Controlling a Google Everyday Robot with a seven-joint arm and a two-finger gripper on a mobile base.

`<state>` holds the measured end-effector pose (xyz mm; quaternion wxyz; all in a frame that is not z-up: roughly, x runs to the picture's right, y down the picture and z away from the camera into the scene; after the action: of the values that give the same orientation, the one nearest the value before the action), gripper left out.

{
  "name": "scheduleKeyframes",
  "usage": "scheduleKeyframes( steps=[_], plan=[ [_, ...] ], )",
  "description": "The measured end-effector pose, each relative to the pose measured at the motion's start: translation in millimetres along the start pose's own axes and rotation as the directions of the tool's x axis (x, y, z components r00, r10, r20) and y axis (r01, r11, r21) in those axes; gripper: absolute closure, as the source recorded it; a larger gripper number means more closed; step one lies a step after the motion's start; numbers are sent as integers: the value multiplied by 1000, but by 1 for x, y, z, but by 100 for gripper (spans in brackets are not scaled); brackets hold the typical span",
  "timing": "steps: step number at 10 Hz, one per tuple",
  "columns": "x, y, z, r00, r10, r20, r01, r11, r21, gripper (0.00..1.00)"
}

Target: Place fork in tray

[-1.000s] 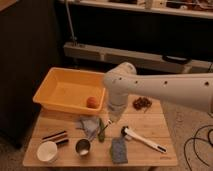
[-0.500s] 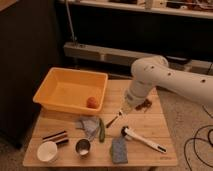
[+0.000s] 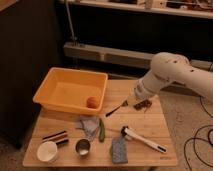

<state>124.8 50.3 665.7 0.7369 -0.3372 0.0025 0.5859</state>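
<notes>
**Operator:** What has just changed?

**Me:** A moment ago my arm hung low over the middle of the table. Now it has swung up and to the right of the frame, and my gripper [image 3: 131, 101] sits just right of centre, clamped shut on the head end of the fork [image 3: 116, 108]. The fork is off the wood, tilted, handle pointing down-left toward the tray [image 3: 51, 83].

**Operator:** And for the task?

**Me:** I judge the pick done and the carry under way. The fork hangs just beside the tray's right rim, not over it yet, so I would need to travel left and let go above the open floor.

**Operator:** Anything in there already?

**Me:** An orange ball-like thing [image 3: 92, 102] lies in the tray's near right corner. Below it on the table are a white cup [image 3: 47, 151], a pair of dark sticks [image 3: 55, 136], a metal cup [image 3: 82, 147], a grey cloth [image 3: 88, 124] and a white-handled tool [image 3: 142, 139].

**Operator:** What can't you make out?

**Me:** My fingers merge with the wrist, so the exact pinch point is hidden. The brown cluster [image 3: 143, 104] behind my wrist is unclear too.
</notes>
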Motion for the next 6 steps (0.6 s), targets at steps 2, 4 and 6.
scheduleKeyframes(
  steps=[2,4,6],
  plan=[
    [-18,4,-7,997,43,71,-42,999,-17,100],
    [-37,9,-17,990,61,126,-59,998,-20,100],
    [-54,19,-18,986,63,153,-60,998,-27,100]
  ],
)
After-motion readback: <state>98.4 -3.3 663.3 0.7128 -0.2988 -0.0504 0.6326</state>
